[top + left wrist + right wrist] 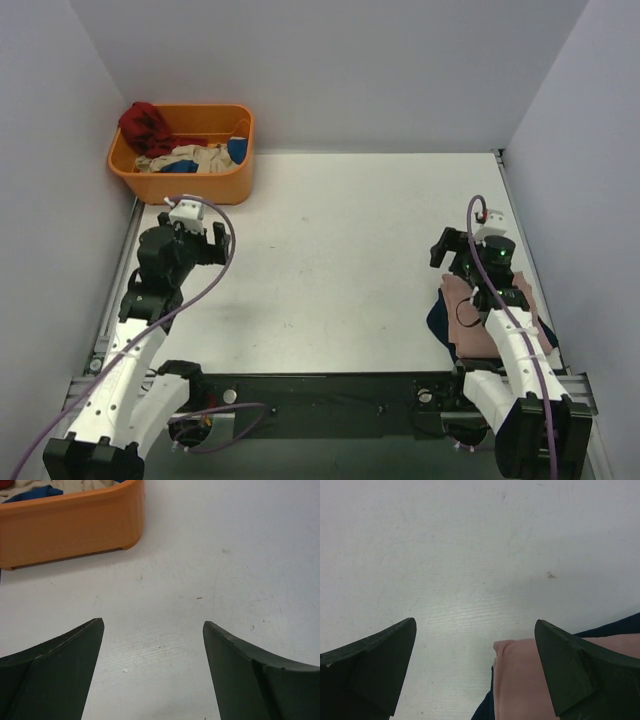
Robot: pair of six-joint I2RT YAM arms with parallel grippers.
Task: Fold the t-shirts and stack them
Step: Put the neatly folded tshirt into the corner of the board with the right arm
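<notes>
At the lower right of the top view, under the right arm, we see the dusty-pink t-shirt (482, 340) lying folded on the dark navy t-shirt (438, 322), whose edge shows beneath it; we judge this pair folded and stacked. Just beyond the stack, the right gripper (475, 624) hangs wide and empty over the bare table (330, 260). At mid-left, the left gripper (153, 624) is spread wide too, holding nothing. Farthest, upper left, the orange basket (190, 185) holds more cloth; whether that counts as work left, we cannot tell.
</notes>
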